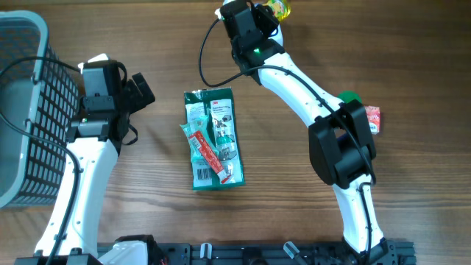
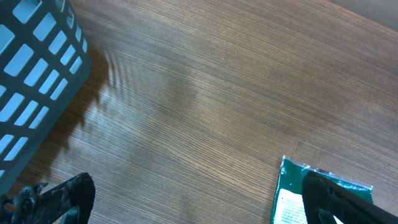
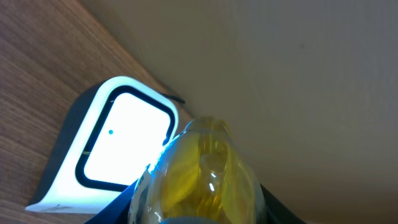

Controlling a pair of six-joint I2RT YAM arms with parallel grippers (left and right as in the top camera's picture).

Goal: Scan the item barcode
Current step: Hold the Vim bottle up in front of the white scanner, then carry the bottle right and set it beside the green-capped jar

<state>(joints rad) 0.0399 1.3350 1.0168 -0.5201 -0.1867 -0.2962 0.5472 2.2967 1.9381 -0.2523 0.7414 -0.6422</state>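
Observation:
The item in hand is a clear bottle of yellow liquid, seen in the overhead view as a yellow bottle at the table's far edge. My right gripper is shut on it, one dark finger on each side. Just left of the bottle stands the white barcode scanner, its window glowing bright. No barcode shows on the bottle from here. My left gripper is open over bare wood near the basket, holding nothing; from above, the left gripper sits left of the green packet.
A grey mesh basket stands at the far left, its corner close to my left gripper. A green packet with a red strip pack lies mid-table. A small red box lies at the right.

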